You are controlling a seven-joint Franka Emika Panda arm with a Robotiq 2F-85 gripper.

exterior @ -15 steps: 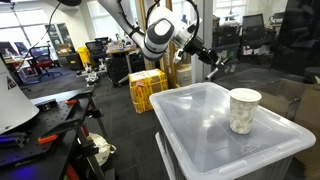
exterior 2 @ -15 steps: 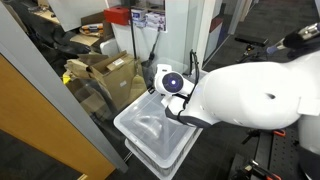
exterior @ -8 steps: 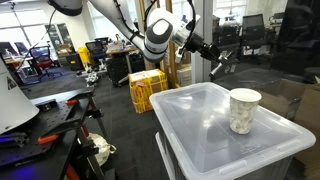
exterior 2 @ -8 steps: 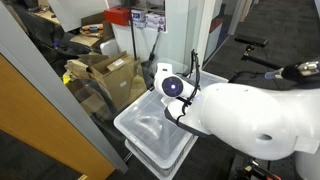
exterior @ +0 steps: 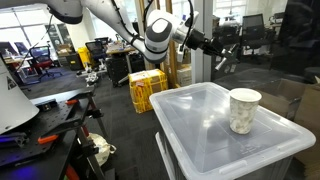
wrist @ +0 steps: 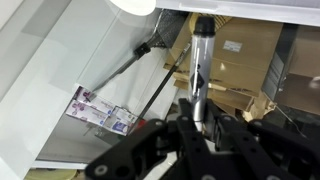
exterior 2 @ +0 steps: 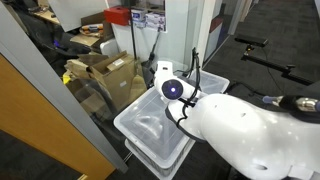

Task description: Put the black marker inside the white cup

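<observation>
Cluttered office, fingers (wrist: 222,132) clamped tight on black-capped marker (wrist: 203,62)

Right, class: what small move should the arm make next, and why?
Probably carry the black-capped marker toward the white cup, stopping over its rim. The gripper is shut on the marker but stands well apart from the cup, which sits upright on the bin lid.

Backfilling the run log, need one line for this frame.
hand: shut on black-capped marker | white cup: upright on bin lid | hand: raised, apart from cup | marker: not yet in cup
</observation>
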